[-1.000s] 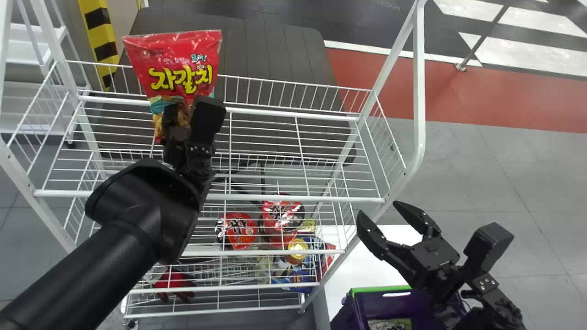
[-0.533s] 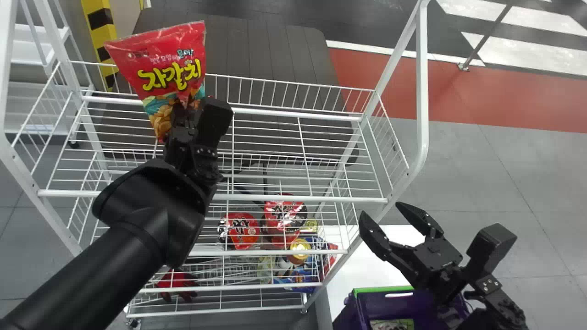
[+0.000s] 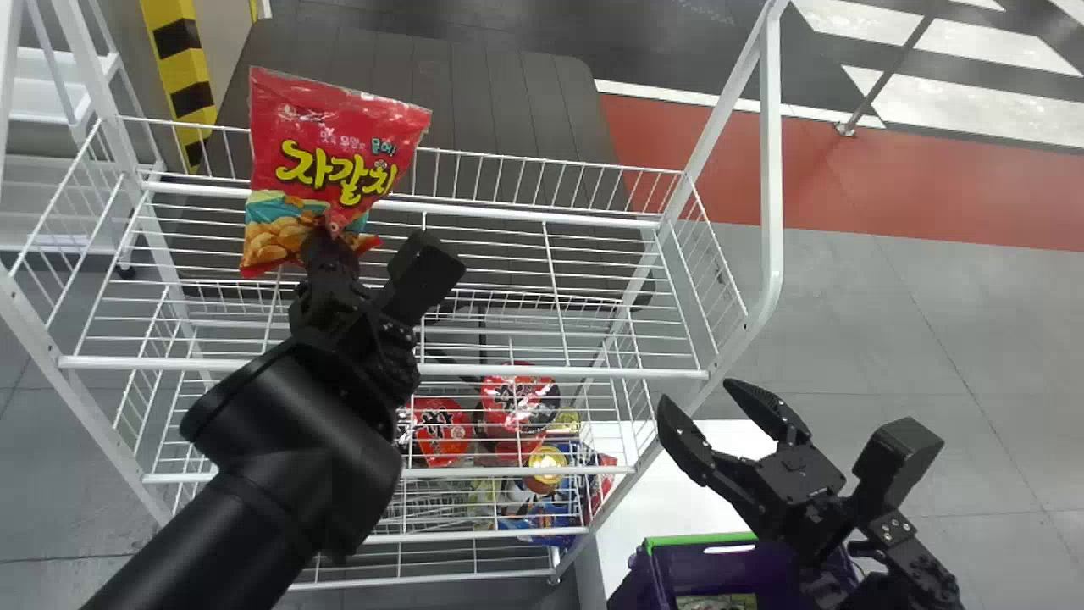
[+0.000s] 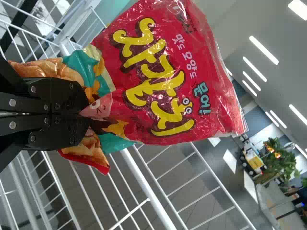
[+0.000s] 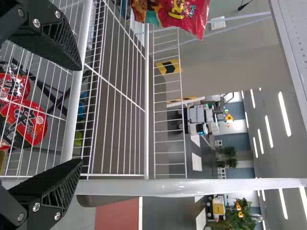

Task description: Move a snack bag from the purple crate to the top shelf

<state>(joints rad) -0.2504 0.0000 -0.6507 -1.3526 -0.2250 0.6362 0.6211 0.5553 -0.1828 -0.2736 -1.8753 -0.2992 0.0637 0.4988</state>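
My left fingers (image 4: 62,96) are clenched on the lower part of the snack bag (image 3: 339,152). It projects beyond them, long axis roughly in their line, apparently above the top shelf (image 3: 542,370); I judge lowering due. My right fingers (image 3: 684,436), farther off, stand parted.

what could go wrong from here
The left gripper pinches the snack bag only near its lower end, so the bag might flop over or slip out. Its lower corners stick out beside the fingers and could snag on the wires of the top shelf as it is set down.
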